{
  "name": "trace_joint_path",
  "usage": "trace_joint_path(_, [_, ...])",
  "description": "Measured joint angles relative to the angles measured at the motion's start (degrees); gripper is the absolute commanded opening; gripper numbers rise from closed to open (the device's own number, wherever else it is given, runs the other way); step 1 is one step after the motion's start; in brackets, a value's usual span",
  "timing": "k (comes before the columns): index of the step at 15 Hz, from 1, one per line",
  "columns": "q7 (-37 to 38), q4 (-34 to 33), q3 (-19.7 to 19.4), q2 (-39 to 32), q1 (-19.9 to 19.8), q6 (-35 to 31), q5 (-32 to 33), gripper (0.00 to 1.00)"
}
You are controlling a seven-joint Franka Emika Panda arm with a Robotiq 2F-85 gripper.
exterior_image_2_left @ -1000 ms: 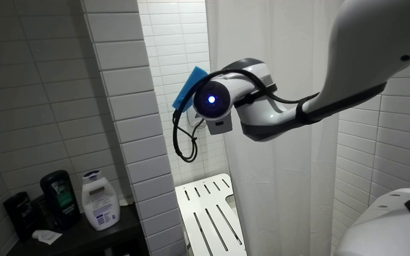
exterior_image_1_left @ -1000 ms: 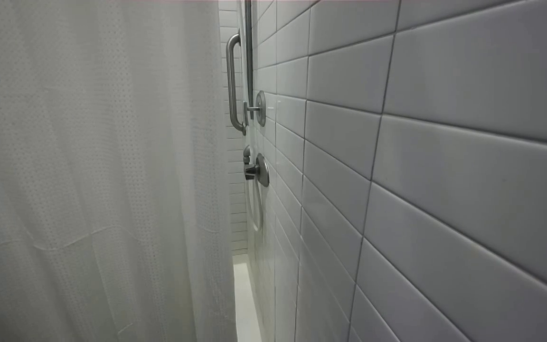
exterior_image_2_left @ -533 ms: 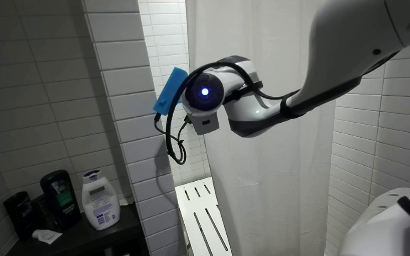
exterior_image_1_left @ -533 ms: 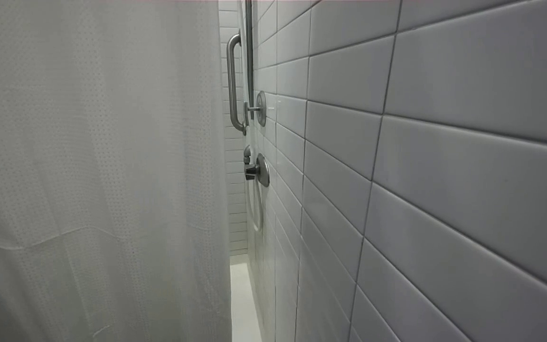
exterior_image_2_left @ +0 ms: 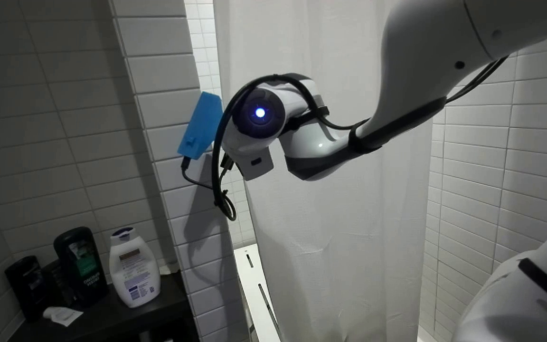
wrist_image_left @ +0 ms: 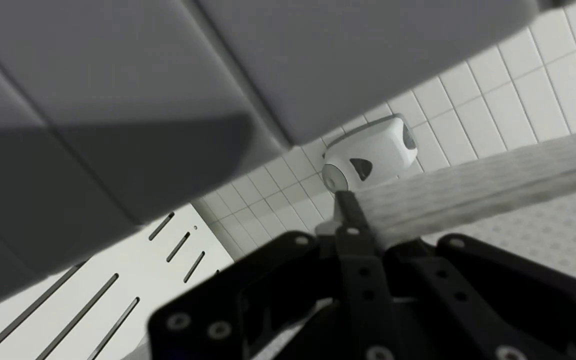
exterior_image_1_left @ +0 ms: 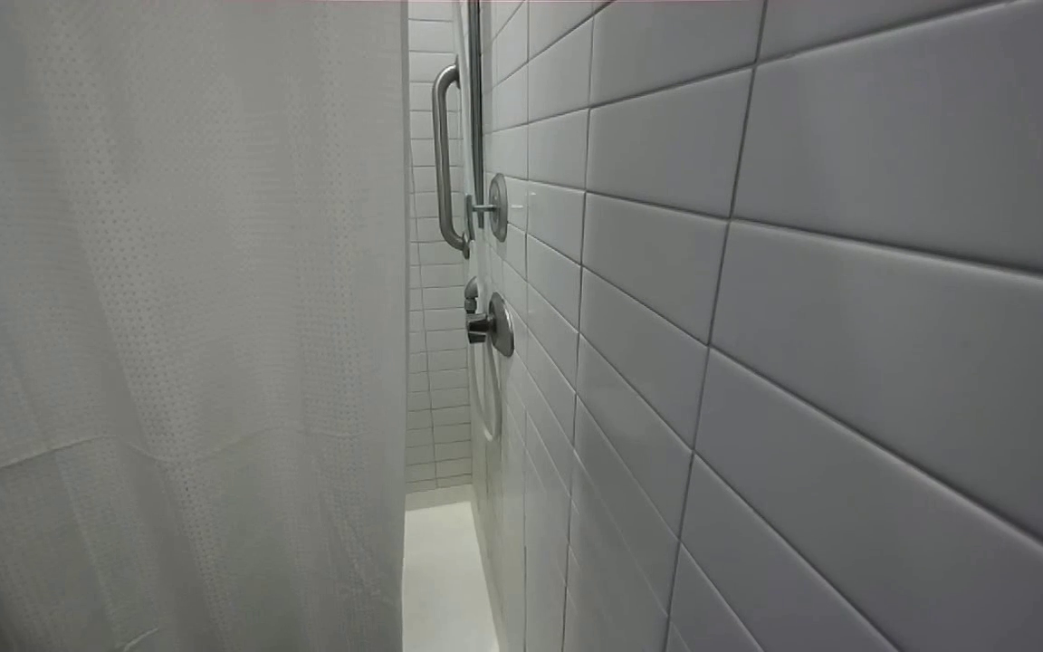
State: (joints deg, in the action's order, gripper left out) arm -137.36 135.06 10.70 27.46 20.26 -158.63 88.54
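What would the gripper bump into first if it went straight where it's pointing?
Probably the white dispenser on the tiled wall: in the wrist view it lines up past the gripper holding the curtain. Depth is hard to tell, though; it might clip the nearer tiled pillar first.

Bent arm [exterior_image_2_left: 404, 76], black fingers [wrist_image_left: 357, 245] tight together

The shower curtain [exterior_image_2_left: 330, 228] is being drawn by the gripper [wrist_image_left: 353, 225] toward the tiled pillar [exterior_image_2_left: 174, 171]; more of the slotted seat [exterior_image_2_left: 250, 282] is being covered, while in an exterior view more white floor [exterior_image_1_left: 447, 570] is being exposed.
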Motion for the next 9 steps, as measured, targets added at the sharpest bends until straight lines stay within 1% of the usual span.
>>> trace_joint_path(4, [-5.5,1.5,0.0,-2.2,1.9,-2.6,-4.4,0.56])
trace_joint_path(9, [-11.7,3.1,-0.6,-2.1,2.2,-3.3,-8.1,0.84])
